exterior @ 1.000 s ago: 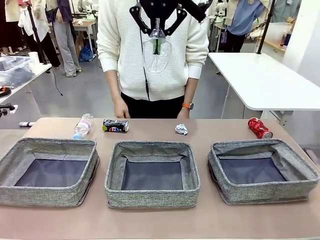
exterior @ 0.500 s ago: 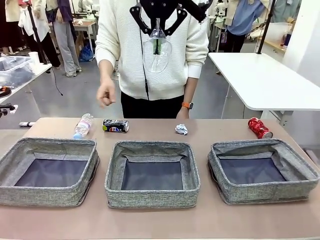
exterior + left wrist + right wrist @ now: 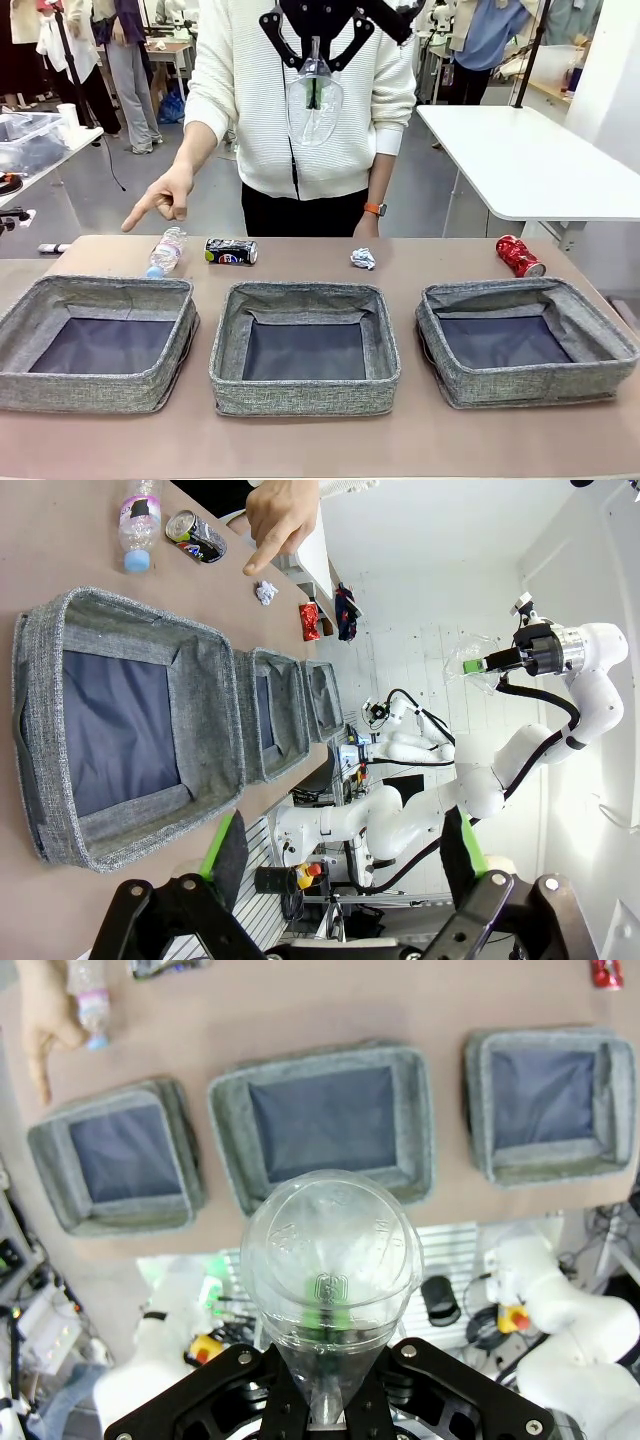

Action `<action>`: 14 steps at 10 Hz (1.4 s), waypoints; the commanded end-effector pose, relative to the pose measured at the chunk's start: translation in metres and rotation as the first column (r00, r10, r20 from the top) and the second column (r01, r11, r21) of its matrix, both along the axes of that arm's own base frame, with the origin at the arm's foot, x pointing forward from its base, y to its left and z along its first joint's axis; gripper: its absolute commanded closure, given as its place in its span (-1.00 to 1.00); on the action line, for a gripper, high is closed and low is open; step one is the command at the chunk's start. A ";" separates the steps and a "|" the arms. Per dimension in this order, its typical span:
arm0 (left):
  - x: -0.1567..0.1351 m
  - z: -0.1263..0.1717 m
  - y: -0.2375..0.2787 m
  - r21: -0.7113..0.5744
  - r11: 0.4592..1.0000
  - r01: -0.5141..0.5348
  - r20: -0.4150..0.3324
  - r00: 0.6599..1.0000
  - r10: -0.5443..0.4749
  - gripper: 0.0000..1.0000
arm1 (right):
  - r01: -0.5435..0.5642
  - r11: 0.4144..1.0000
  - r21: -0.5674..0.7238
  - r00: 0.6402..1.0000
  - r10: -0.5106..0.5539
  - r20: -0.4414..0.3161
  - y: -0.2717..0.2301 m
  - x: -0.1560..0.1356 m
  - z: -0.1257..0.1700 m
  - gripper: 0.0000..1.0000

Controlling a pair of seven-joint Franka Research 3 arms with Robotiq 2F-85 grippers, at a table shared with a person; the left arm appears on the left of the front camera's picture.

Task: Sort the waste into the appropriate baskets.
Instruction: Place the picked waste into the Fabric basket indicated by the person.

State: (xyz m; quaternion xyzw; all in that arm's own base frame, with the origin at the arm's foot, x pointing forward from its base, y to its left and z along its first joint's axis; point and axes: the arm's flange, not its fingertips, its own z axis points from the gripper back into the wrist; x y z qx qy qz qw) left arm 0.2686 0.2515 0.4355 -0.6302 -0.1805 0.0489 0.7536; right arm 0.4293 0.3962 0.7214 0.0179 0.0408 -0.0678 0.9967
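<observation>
High above the table's far side, my right gripper (image 3: 314, 92) is shut on a clear plastic cup (image 3: 314, 125) that hangs in front of the person's white sweater. In the right wrist view that cup (image 3: 330, 1260) stands between the fingers over the middle basket (image 3: 335, 1125). Three grey baskets sit in a row: left (image 3: 100, 286), middle (image 3: 305, 291), right (image 3: 500, 289). Behind them lie a clear bottle (image 3: 166, 250), a dark can (image 3: 231, 251), a paper ball (image 3: 363, 259) and a red can (image 3: 519, 256). My left gripper (image 3: 340, 850) is open, off beyond the left basket (image 3: 40, 680).
The person's hand (image 3: 160, 200) points a finger down over the table's far left, above the lying bottle. Their other hand (image 3: 368, 225) rests at the far edge near the paper ball. A white table (image 3: 530, 160) stands at the back right.
The person's hand rose from the table near the dark can and swung left, now pointing down toward the lying bottle. Neither arm has moved.
</observation>
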 end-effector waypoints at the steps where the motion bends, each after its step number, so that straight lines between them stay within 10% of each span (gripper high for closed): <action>1: -0.002 0.001 -0.001 0.004 1.000 0.016 0.018 1.000 -0.016 -1.00 | -0.022 1.000 0.020 1.000 0.022 -0.007 -0.003 0.000 0.005 0.97; 4: -0.002 0.001 -0.001 0.004 1.000 0.016 0.018 1.000 -0.016 -1.00 | 0.000 1.000 0.000 1.000 0.000 0.000 0.000 0.000 0.000 0.97; 6: -0.002 0.001 -0.001 0.004 1.000 0.016 0.018 1.000 -0.016 -1.00 | -0.294 0.955 0.028 0.953 0.291 0.077 0.023 0.001 -0.028 0.97; 10: -0.002 0.001 -0.001 0.004 1.000 0.016 0.018 1.000 -0.016 -1.00 | -0.838 0.473 0.272 0.544 0.760 0.356 0.141 0.006 -0.113 0.97; 12: -0.002 0.001 -0.001 0.004 1.000 0.016 0.018 1.000 -0.016 -1.00 | -0.960 0.156 0.231 0.256 0.821 0.511 0.201 -0.015 -0.145 0.97; 14: -0.002 0.001 -0.001 0.004 1.000 0.016 0.018 1.000 -0.016 -1.00 | -0.986 0.130 0.102 0.144 0.978 0.149 0.214 -0.028 -0.162 0.97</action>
